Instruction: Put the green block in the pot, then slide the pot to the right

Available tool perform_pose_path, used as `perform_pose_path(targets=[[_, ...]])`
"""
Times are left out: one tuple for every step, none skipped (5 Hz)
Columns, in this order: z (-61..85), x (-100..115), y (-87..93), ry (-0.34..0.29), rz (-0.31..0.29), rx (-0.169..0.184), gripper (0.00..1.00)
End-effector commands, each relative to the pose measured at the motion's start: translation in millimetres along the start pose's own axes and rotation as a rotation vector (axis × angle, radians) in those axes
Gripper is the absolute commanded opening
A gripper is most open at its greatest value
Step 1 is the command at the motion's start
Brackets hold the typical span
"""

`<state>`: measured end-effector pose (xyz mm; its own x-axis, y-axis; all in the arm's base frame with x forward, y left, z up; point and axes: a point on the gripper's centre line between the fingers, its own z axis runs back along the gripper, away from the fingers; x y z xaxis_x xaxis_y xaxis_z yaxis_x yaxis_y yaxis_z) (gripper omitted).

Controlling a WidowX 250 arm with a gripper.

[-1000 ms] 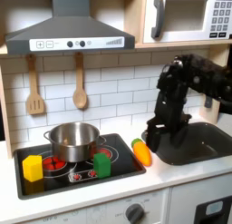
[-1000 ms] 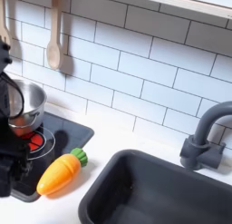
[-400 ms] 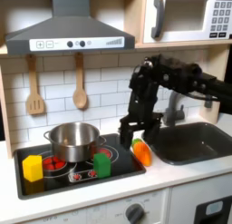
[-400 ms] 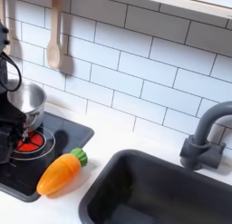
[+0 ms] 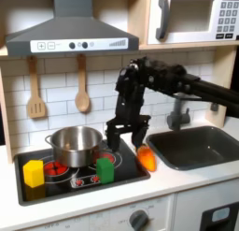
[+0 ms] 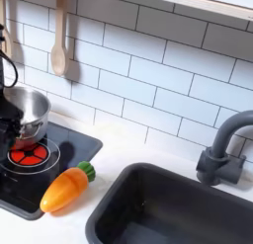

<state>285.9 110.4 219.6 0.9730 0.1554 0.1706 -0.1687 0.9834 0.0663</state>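
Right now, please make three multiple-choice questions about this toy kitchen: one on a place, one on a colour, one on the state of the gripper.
1. Where is the green block?
A. Inside the pot
B. On the stovetop, in front of the pot
C. In the sink

2. What colour is the block at the first exterior view's left of the stovetop?
A. Yellow
B. Blue
C. White

3. The gripper is:
A. Shut on the carrot
B. Shut on the green block
C. Open, holding nothing

Answers:
1 B: it stands before the pot.
2 A: it is plainly yellow.
3 C: its fingers are spread above the stovetop.
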Motion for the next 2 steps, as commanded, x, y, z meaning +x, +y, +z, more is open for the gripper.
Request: perform_pose_path(targets=[[-13.8, 25.3, 19.9, 0.005, 0.018, 0.002, 1.00], [-23.5, 28.0, 23.3, 0.019, -0.007, -0.001, 1.00]])
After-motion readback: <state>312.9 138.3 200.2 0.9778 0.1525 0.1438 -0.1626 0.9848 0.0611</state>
